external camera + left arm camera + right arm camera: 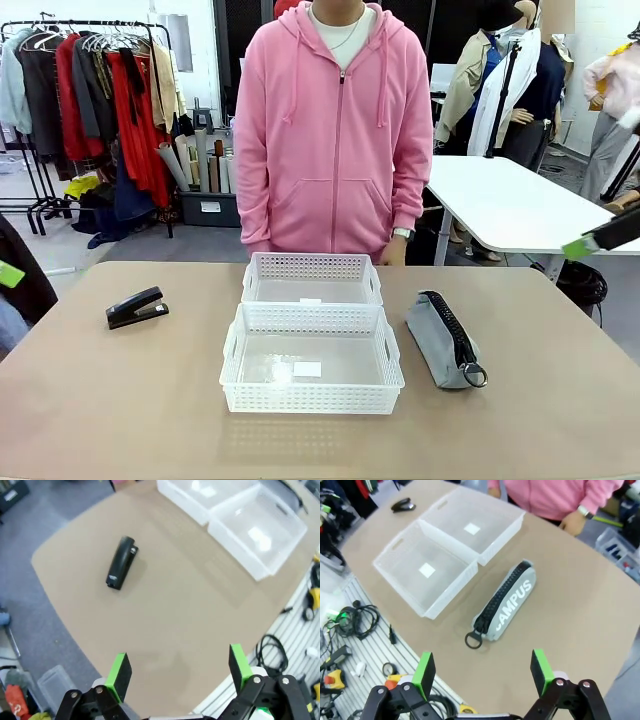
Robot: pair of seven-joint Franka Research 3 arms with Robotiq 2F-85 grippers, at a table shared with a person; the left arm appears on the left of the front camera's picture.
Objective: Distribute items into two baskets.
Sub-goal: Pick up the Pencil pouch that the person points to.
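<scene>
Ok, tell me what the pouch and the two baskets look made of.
Pouch: likely grey fabric, matte, soft slumped sides, black zipper. Near basket and far basket: white plastic, probably rigid, slightly glossy, moulded lattice walls.

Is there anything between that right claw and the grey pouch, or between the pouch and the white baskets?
Nothing visible does. Only bare table shows between the open right gripper and the pouch, and only a strip of it separates the pouch from the nearest basket.

Open tabletop (110,410) surrounds the stapler (136,307) and pouch (443,340); the two baskets (312,398) block the middle up to the far edge.
</scene>
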